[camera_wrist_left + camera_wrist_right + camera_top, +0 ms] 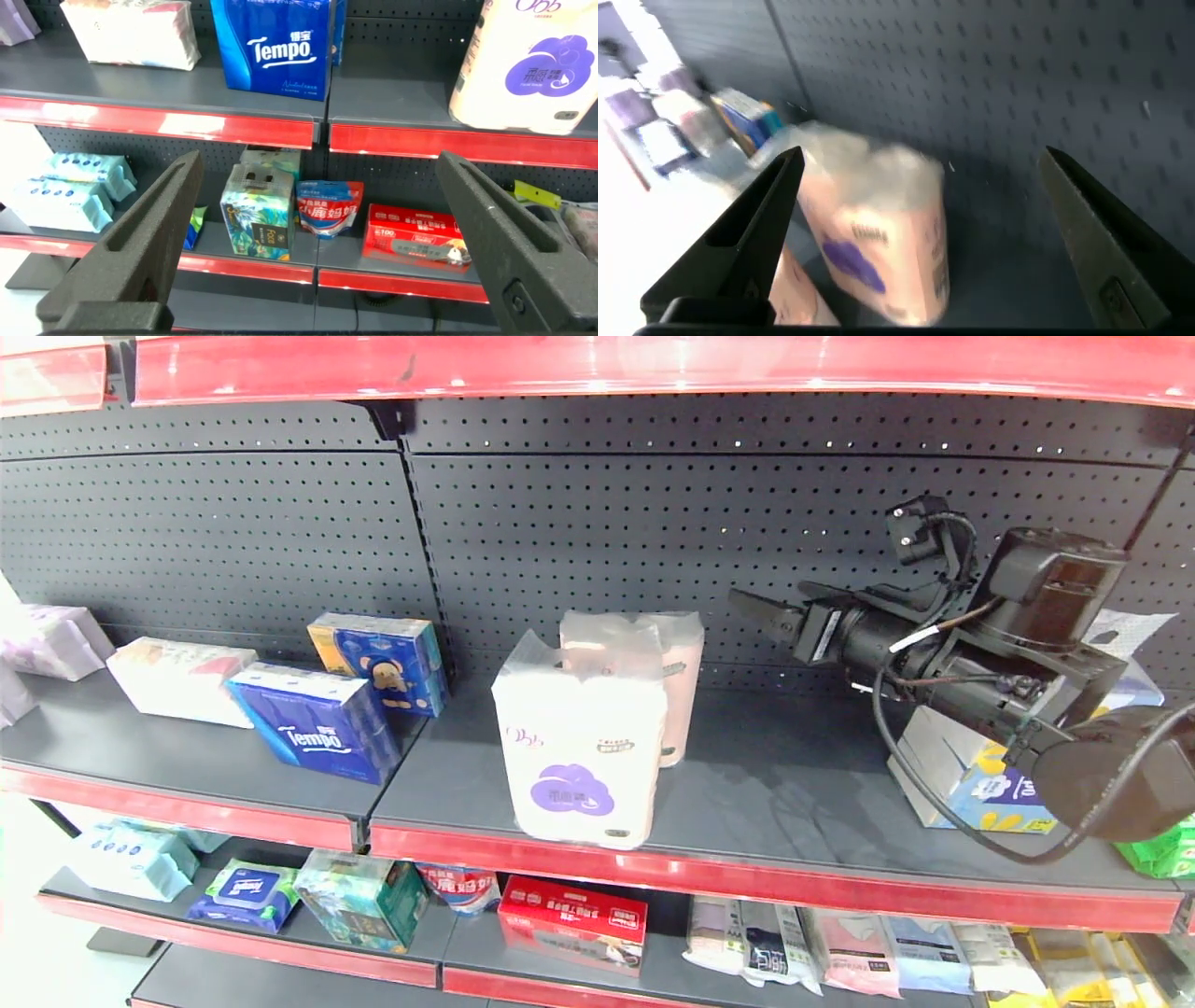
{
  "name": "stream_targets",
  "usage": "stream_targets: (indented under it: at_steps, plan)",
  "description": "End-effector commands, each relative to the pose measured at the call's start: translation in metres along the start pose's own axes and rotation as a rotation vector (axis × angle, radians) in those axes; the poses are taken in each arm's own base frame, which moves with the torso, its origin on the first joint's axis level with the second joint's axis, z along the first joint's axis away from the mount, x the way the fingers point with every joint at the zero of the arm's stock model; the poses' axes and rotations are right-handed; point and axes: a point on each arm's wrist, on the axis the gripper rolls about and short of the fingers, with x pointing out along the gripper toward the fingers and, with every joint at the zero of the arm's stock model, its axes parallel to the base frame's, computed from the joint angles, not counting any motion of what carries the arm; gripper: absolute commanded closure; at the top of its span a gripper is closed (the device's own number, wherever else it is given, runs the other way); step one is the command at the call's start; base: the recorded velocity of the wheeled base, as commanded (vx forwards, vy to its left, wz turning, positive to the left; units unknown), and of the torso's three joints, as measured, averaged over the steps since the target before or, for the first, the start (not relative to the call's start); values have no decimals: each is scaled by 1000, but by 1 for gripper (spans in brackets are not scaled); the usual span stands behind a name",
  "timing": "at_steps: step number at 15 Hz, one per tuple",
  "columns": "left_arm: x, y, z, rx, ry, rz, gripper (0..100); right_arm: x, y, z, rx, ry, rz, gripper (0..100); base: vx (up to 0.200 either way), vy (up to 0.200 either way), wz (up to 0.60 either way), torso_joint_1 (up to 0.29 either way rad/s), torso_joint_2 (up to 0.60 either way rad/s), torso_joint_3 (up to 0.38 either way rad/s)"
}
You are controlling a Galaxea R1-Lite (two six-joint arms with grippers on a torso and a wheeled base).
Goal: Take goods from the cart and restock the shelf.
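A white roll pack with purple print (579,747) stands at the front of the middle shelf (794,803); it also shows in the left wrist view (533,65). Just behind it stands a pink roll pack (674,653), seen ahead in the right wrist view (878,243). My right gripper (761,614) hangs above the shelf to the right of the pink pack and points at it. It is open (922,159) with nothing between its fingers. My left gripper (320,163) is open and empty, facing the shelf front lower down.
On the left of the shelf lie a white tissue pack (177,679), a blue pack (313,719) and a blue box (383,663). A tissue box (990,784) sits under my right arm. The lower shelf holds a red box (416,238) and a green box (262,210).
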Motion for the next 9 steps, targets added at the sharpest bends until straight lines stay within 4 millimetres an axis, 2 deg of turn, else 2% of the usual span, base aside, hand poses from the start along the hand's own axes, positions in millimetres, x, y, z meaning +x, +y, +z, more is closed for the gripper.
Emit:
stream_targets:
  at_steps: [1,3,5,8,9]
  plan:
    - [0,0,0,0,0,1,0,-6,9,0,0,1,-18,0,0,0,0,0,0,0]
    - [0,0,0,0,0,1,0,-12,25,1,2,-17,-129,0,0,0,0,0,0,0]
    - [0,0,0,0,0,1,0,-30,39,-5,3,8,-157,0,0,0,0,0,0,0]
    - [0,0,0,0,0,1,0,-58,42,-1,-4,10,-111,0,0,0,0,0,0,0]
    - [0,0,0,0,0,1,0,-73,44,8,-21,-17,-100,0,0,0,0,0,0,0]
